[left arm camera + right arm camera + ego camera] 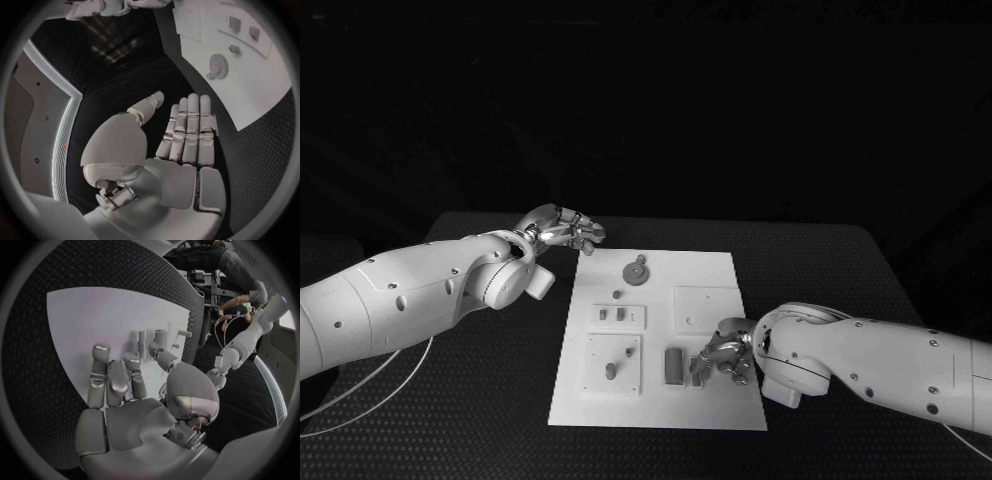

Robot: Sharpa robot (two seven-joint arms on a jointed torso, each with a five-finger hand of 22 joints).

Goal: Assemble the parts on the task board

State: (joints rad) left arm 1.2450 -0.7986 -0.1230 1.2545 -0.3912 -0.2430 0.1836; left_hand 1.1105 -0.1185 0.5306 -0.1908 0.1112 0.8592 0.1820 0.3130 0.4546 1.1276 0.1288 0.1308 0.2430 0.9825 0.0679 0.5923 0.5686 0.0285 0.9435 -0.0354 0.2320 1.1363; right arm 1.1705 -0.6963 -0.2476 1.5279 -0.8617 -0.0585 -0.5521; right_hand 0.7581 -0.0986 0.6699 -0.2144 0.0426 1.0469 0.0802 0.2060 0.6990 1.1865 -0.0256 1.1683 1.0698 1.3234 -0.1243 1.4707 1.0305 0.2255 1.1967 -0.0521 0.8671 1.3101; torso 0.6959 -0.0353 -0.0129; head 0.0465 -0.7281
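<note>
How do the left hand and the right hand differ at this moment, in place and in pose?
Place: the left hand is over the black table, beyond the far left corner of the task board; the right hand is over the board's near right part. Pose: the left hand's fingers lie straight and side by side, far from the gear-shaped part; the right hand's fingers reach down to the upright parts. Both hold nothing plainly.

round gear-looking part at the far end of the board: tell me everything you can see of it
The gear-like part is a small grey disc, lying flat on the task board near its far edge. A short stub juts from its rim; the left wrist view shows a toothed-looking edge and a centre hub. Material unclear, looks matte. Nothing touches it: the left hand is off the board beside it, holding nothing.
</note>
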